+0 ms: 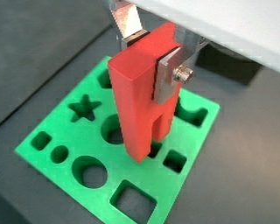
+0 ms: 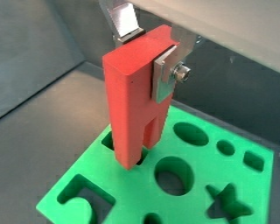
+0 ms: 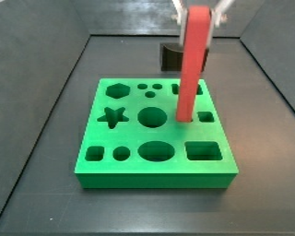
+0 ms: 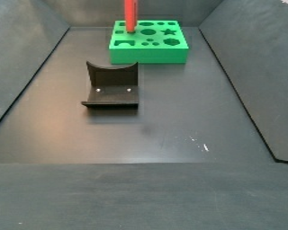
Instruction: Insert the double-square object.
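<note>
My gripper (image 1: pixel 149 54) is shut on the top of the double-square object (image 1: pixel 136 96), a tall red-orange block with two prongs pointing down and a slot between them. It shows the same way in both wrist views (image 2: pixel 136 96). The silver fingers (image 2: pixel 166 74) clamp its joined end. The block hangs upright over the green board (image 1: pixel 55 136) full of shaped holes. Its prong tips are at a hole near the board's edge (image 2: pixel 112 140); I cannot tell whether they are inside it. In a side view the block (image 3: pixel 192 64) stands over the right part of the board (image 3: pixel 157 175).
The dark fixture (image 4: pixel 111 85) (image 3: pixel 170 53) stands on the dark floor in front of the green board (image 4: pixel 153 56); in a side view it shows behind the block. Sloping dark walls enclose the floor. The board has star, hexagon, round and square holes.
</note>
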Controlling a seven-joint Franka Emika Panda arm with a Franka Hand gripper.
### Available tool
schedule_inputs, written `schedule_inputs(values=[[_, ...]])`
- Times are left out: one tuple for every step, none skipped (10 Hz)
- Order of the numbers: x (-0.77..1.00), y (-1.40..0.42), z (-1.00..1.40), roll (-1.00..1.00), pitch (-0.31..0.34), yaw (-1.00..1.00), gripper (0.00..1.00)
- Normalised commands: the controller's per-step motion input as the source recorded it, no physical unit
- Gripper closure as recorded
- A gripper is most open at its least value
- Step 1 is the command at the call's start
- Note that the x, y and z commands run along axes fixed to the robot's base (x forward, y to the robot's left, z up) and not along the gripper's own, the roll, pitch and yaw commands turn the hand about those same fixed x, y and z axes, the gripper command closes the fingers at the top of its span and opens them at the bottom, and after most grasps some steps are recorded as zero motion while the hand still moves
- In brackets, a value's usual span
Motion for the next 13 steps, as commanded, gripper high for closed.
schedule_inputs(values=[[0.49, -0.11, -0.32, -0.01, 0.0, -0.64, 1.0], [0.49, -0.12, -0.23, -0.05, 0.003, -0.64, 1.0], [0.47, -0.11, -0.14, -0.08, 0.01, -0.65, 1.0], [0.44, -0.08, -0.15, -0.06, 0.01, -0.68, 1.0], [0.33, 0.0, -0.19, 0.0, 0.0, -0.79, 1.0], [0.17, 0.0, -0.21, 0.0, 0.001, -0.91, 1.0], [0.0, 0.0, -0.18, 0.0, 0.003, -1.0, 1.0], [0.0, 0.0, -0.15, 0.0, 0.009, -1.0, 1.0], [0.0, 0.0, -0.12, 0.0, 0.009, -1.0, 1.0], [0.0, 0.0, -0.12, 0.0, 0.013, -1.0, 1.0], [0.0, 0.0, -0.12, 0.0, 0.011, -1.0, 1.0], [0.0, 0.0, -0.12, 0.0, 0.013, -1.0, 1.0], [0.0, 0.0, -0.12, 0.0, 0.017, -1.0, 1.0]])
